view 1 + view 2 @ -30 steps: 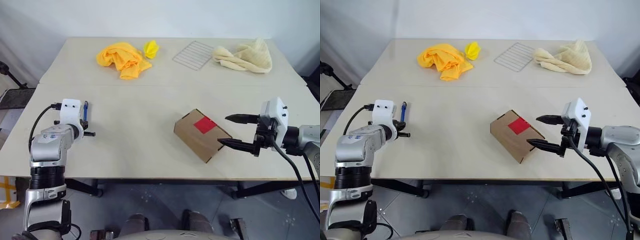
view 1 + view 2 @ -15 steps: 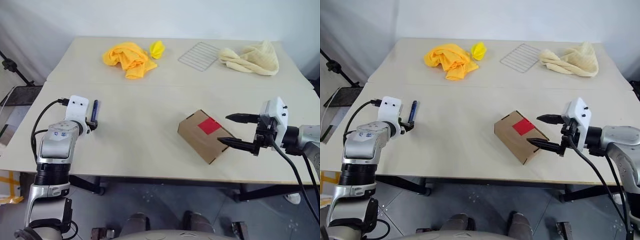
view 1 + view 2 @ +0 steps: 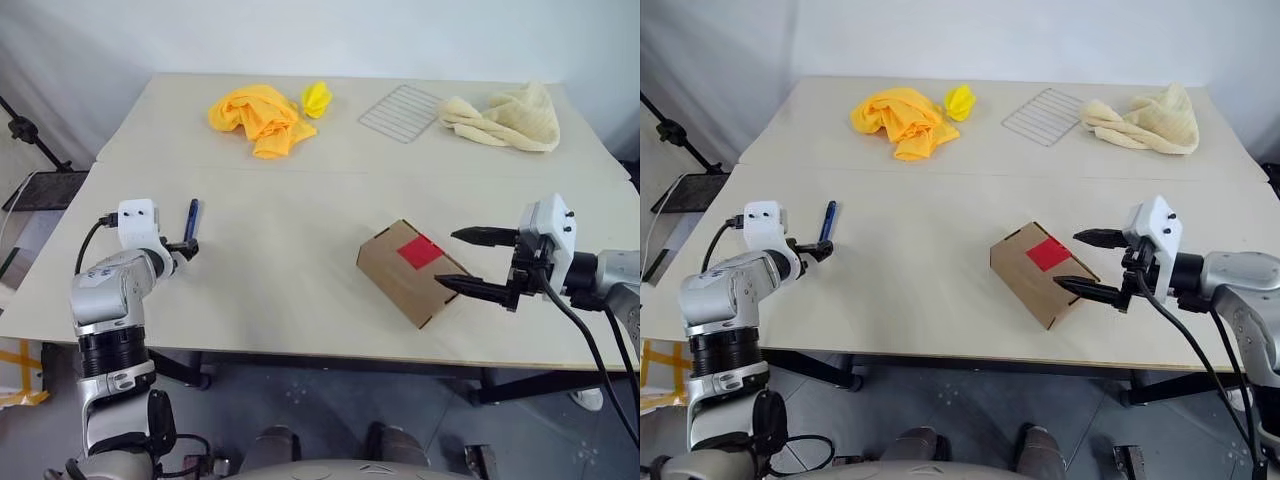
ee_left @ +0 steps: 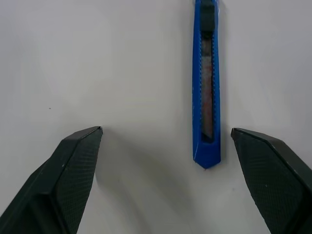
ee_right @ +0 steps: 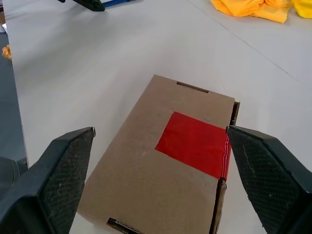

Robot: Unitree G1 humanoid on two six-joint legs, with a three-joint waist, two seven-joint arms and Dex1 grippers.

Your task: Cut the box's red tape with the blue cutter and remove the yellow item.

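The blue cutter [image 4: 206, 87] lies flat on the table [image 3: 300, 290], near the left edge, well apart from the box [image 3: 412, 272]. Our left gripper [image 4: 165, 146] is spread wide and holds nothing. In the left wrist view the cutter sits between the fingers but hard over toward one of them, not centred, its near end just past the fingertips.

Risk one: closing from here, one finger [image 4: 273, 165] hits first and shoves or spins the cutter instead of pinching it. It's slim and low on the table, so the pads may also ride over it or scrape the tabletop.

The box rests closed near the right front, red tape [image 5: 192, 144] intact across the flap seam. Our right gripper [image 3: 478, 264] is open, empty, fingers either side of the box's near corner, contact unclear.

Risk two: the unclamped box slides or turns under the blade, so the cut misses the seam.

Risk three: the yellow scrap [image 3: 316, 97] beside the orange cloth [image 3: 255, 118] gets mistaken for the yellow item, which we take to be inside the box.
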